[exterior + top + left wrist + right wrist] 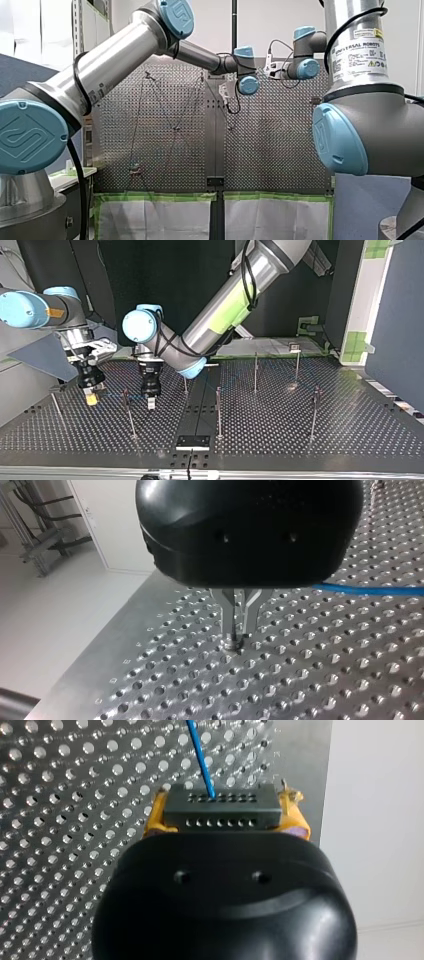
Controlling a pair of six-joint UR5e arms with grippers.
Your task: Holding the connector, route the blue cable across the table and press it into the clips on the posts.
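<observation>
1. Right wrist view: my right claw (224,820) pinches the connector (220,805) between its yellow pads (156,817).
2. The connector is a dark block with rows of small holes. It sits at the tip of this claw.
3. The blue cable (200,755) comes out of the connector's far face. It runs straight ahead of the claw, over the table (60,820) full of holes.
4. Left wrist view: my left claw (239,639) points down, and its tips are well above the table (300,680).
5. Its metal fingers (229,615) are pressed together at the tips. I cannot tell if anything is caught between them.
6. The cable (370,590) shows beside this claw, higher than its tips. It slips behind the black claw body.
7. Top view: my right claw (91,399) and my left claw (150,402) hang above the table, near each other.
8. One thin post (129,412) stands between the two claws.
9. More posts (218,410) stand past my left claw, on the side away from my right claw.
</observation>
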